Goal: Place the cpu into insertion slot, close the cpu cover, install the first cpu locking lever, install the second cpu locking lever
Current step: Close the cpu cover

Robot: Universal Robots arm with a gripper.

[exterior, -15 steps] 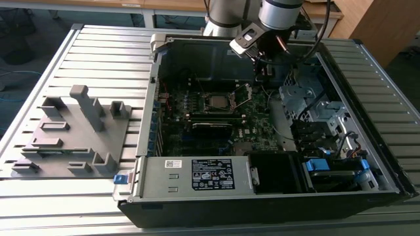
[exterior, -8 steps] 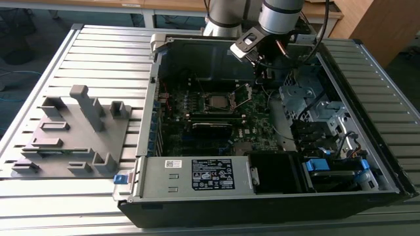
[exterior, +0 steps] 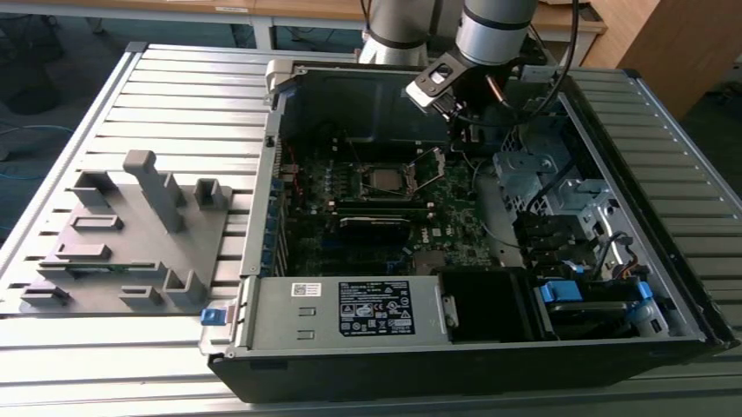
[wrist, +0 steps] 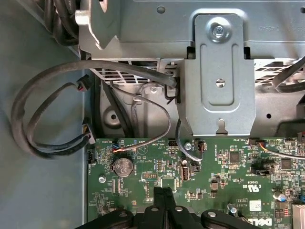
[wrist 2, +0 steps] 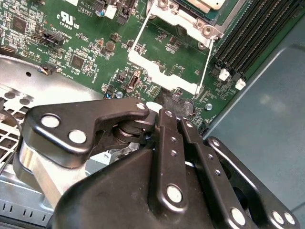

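Exterior view: at its left, 1 grey fixture [exterior: 128, 243] with several upright blocks is lying on the slatted metal table [exterior: 69, 373]. Just right of it, 1 open computer case [exterior: 464, 382] is lying on its side. 2 printed labels [exterior: 377, 308], 1 white and 1 black, are sitting on the silvery power supply [exterior: 290, 326] at the case's near edge. Farther in, the insertion slot [exterior: 388, 179] is showing a silvery rim and a pale middle amid the green board. The cpu is lying in it. To the exterior view's right of the slot, the gripper [exterior: 461, 139] is hanging low inside the case under the pale arm.

In the second wrist view, the cpu cover [wrist 2: 159, 76] is standing open, hinged away from the slot, with green circuitry showing through its square cut-out. The black fingers [wrist 2: 167, 143] are pressing together, clenched on nothing. Their tips are sitting just beside the cover's free edge, and I cannot tell whether they are touching it. White lettering is running across the board.

In the first wrist view, black cables [wrist: 43, 119] are looping beside 1 round coin battery [wrist: 121, 167], and 1 grey metal bracket [wrist: 219, 81] is standing past the board's edge.
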